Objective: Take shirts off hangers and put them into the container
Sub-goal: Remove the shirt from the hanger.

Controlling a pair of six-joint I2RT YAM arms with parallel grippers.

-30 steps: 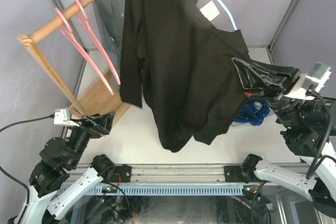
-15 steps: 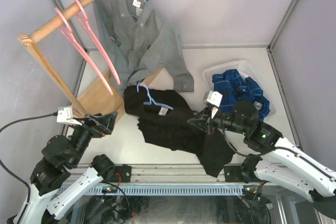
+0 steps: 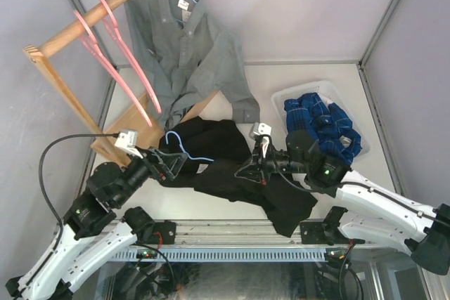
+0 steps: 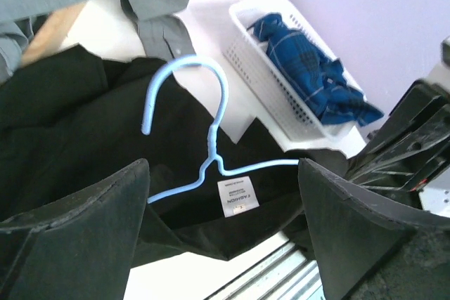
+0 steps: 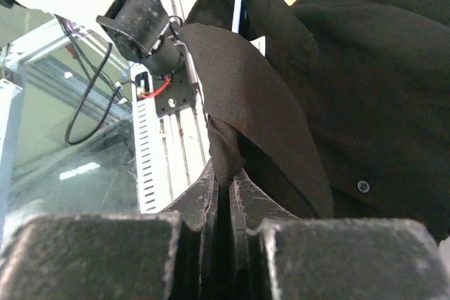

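Black shirt (image 3: 225, 166) lying crumpled on the table (image 3: 184, 201) near the front edge, a light-blue wire hanger (image 4: 211, 152) caught in its collar with the hook bare on the cloth. The left gripper (image 4: 223, 173) hovers over the hanger's neck, fingers spread wide and touching nothing. The right gripper (image 5: 223, 177) is pinched tight on a fold of the black cloth. The white basket (image 4: 264, 82), off to the right, holds a blue plaid shirt (image 3: 320, 121). The step likely goes best if the left fingers close on bare wire only. The hanger can then slide out while the right gripper anchors the shirt.
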